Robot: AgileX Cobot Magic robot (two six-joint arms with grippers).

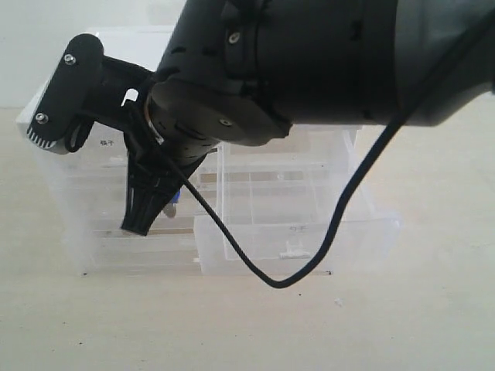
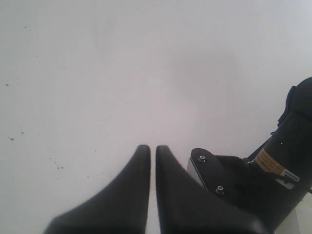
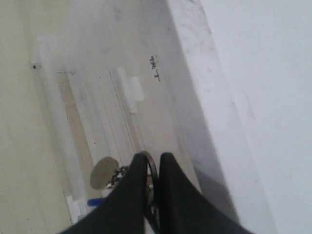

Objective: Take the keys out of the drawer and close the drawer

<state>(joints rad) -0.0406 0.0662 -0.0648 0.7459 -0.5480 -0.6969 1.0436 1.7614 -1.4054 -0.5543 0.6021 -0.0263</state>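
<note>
Right wrist view, more clearly than exterior view, shows right jaws pinching the keys (image 3: pixel 105 174).

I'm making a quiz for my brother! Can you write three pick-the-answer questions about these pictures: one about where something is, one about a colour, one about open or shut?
1. Where are the keys?
A) held by the right tool
B) flat on the table
C) on top of the cabinet

2. What colour is the cable?
A) red
B) black
C) yellow

3. The drawer is
A) pushed shut
B) pulled out
C) lying upside down

Answers: 1 A, the tool is shut on their ring. 2 B, it is plainly black. 3 B, it juts forward out of the cabinet.
</note>
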